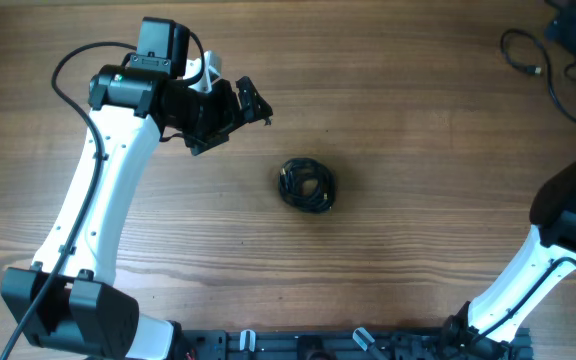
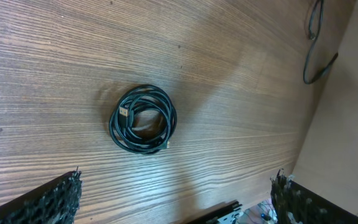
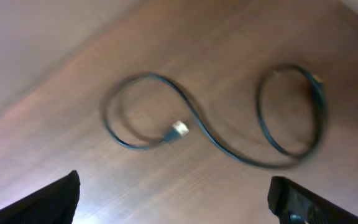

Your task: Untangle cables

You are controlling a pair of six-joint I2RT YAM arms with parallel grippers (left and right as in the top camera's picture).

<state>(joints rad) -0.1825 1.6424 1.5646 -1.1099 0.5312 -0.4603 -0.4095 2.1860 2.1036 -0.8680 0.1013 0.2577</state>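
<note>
The cables show in two places. A small knotted coil of thin black cord (image 1: 308, 186) lies mid-table; in the left wrist view the coil (image 2: 143, 119) sits well ahead of my left gripper (image 2: 176, 200). That gripper hovers up and left of the coil, open, with nothing between its fingers (image 2: 55, 199). A separate loose cable (image 3: 191, 124) with a pale plug end lies in an S-shaped loop under my right gripper (image 3: 176, 200), which is open and empty. From overhead the same loose cable (image 1: 533, 62) lies at the far right corner.
The left arm (image 1: 98, 200) stretches from the front left corner up across the wood table (image 1: 418, 150). The right arm (image 1: 558, 240) rises along the right edge. A black rail (image 1: 348, 345) runs along the front edge.
</note>
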